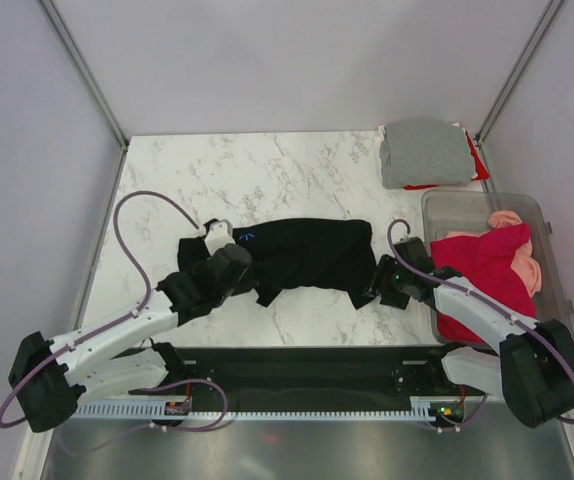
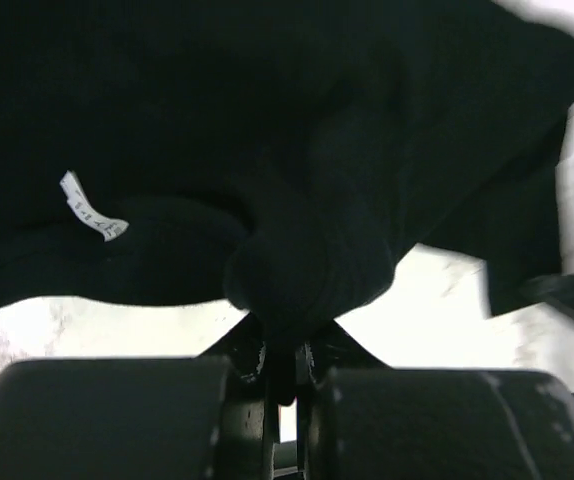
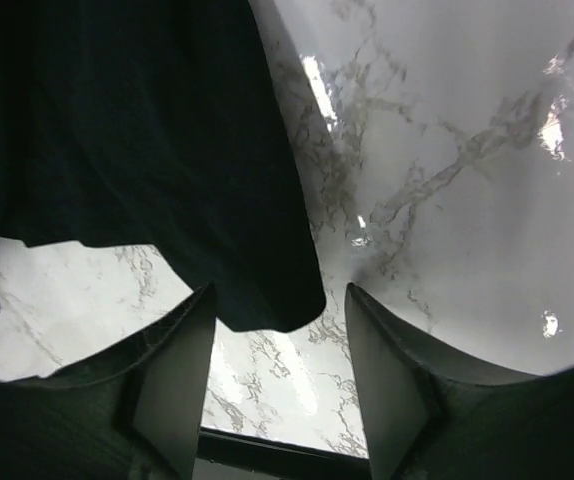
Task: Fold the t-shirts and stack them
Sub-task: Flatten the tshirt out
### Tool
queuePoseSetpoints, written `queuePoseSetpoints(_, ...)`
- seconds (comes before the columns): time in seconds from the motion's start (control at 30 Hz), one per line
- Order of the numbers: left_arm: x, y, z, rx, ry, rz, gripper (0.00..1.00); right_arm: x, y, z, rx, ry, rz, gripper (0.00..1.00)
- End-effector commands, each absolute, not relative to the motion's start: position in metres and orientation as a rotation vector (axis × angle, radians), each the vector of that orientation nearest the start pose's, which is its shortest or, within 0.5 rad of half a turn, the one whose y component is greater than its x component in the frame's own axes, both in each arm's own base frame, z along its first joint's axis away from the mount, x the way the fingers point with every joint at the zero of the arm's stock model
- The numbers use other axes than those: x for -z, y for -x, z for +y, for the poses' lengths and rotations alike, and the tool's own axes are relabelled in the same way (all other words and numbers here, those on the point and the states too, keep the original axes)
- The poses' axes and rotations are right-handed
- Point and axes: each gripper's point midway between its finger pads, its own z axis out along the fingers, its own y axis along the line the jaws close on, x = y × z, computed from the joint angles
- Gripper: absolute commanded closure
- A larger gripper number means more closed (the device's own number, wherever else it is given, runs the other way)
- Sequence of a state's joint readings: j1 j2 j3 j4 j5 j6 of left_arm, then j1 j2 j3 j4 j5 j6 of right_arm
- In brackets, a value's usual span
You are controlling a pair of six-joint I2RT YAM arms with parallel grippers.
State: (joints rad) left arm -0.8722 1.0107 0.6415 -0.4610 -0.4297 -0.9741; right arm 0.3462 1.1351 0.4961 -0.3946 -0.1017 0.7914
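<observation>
Marble desk (image 1: 267, 170). Across its middle, black shirt (image 1: 307, 255), rumpled, stretched left to right. At the right edge, clear tub (image 1: 467, 205), holding crimson shirt (image 1: 482, 265) with pink shirt (image 1: 522, 250) beside it. In the far right corner, grey shirt (image 1: 425, 152), folded. Left claw (image 2: 285, 370): clamped tight on a bunch of black shirt at its left end. Right claw (image 3: 277, 300): wide, straddling the black shirt's right corner, not clamped.

White links, black joints on left arm (image 1: 117, 335), right arm (image 1: 477, 305). Mauve cables (image 1: 118, 222) loop off each wrist toward 12 o'clock. Right gripper (image 3: 279, 295) dark grey.
</observation>
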Motion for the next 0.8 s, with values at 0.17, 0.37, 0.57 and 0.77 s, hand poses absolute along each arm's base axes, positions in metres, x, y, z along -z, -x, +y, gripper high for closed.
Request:
queuePoseSetpoints(0.17, -0.255, -0.249, -0.156, 0.434, 0.294, 2.045, 0.98, -0.021, -0.227, 0.140, -0.463, -0.502, 2.616, 1.00)
queuePoseSetpoints(0.37, -0.341, -0.246, -0.128, 0.395, 0.270, 1.912, 0.98, -0.081, -0.244, 0.133, -0.461, -0.476, 2.463, 1.00)
queuePoseSetpoints(0.57, -0.429, -0.235, -0.101, 0.400, 0.260, 1.734, 0.98, -0.175, -0.234, 0.122, -0.522, -0.464, 2.293, 1.00)
queuePoseSetpoints(0.77, -0.511, -0.213, -0.075, 0.435, 0.247, 1.558, 0.98, -0.255, -0.202, 0.098, -0.534, -0.446, 2.167, 1.00)
